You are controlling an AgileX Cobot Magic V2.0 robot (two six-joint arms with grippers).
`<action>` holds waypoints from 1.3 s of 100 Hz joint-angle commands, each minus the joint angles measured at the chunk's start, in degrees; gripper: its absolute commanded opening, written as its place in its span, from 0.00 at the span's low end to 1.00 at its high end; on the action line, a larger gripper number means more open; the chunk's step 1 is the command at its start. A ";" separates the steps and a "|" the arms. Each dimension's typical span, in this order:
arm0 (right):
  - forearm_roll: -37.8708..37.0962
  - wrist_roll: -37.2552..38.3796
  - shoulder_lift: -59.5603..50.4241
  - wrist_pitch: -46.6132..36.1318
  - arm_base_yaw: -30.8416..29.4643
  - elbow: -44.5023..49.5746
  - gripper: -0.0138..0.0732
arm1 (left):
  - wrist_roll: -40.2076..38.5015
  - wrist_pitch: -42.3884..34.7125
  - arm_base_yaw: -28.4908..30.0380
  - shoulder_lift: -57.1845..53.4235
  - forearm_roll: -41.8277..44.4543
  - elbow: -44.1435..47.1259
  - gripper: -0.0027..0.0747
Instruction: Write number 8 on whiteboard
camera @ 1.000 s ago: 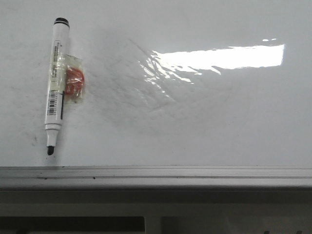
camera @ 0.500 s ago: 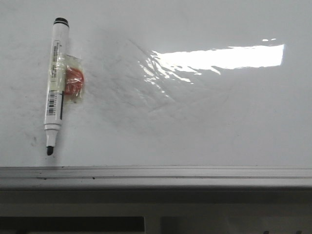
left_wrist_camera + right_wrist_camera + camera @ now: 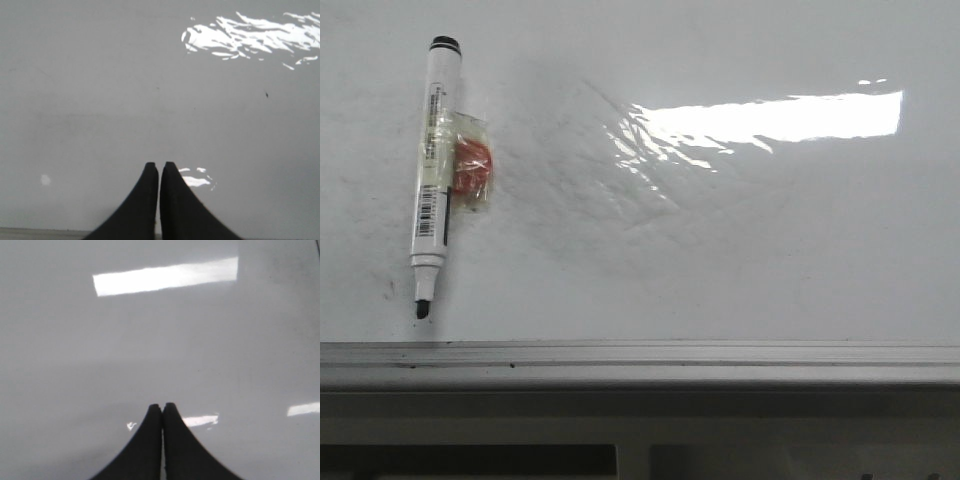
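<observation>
The whiteboard [image 3: 720, 260] fills the front view, glossy white with faint grey smudges and a grey metal edge strip [image 3: 640, 362] along its near side. No number 8 shows on it. A white marker [image 3: 433, 170] with a black tip lies uncapped at the left, tip toward the near edge, with an orange piece taped to its side [image 3: 473, 168]. Neither gripper shows in the front view. My left gripper [image 3: 159, 166] is shut and empty over bare board [image 3: 100, 100]. My right gripper [image 3: 162, 406] is shut and empty over bare board [image 3: 225, 355].
A bright light reflection [image 3: 770, 118] lies on the wrinkled sheen at the board's middle right. Below the edge strip the table front [image 3: 640, 420] shows.
</observation>
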 commanded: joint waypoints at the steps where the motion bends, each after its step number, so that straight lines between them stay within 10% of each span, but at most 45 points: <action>1: 0.04 -0.27 -1.22 -6.70 -0.03 0.78 0.09 | -0.23 -5.86 -0.46 -1.64 -0.54 2.29 0.01; 130: 1.17 -0.27 12.38 4.88 2.45 -15.77 0.09 | -0.08 -7.16 -0.50 8.80 -1.21 -11.56 0.01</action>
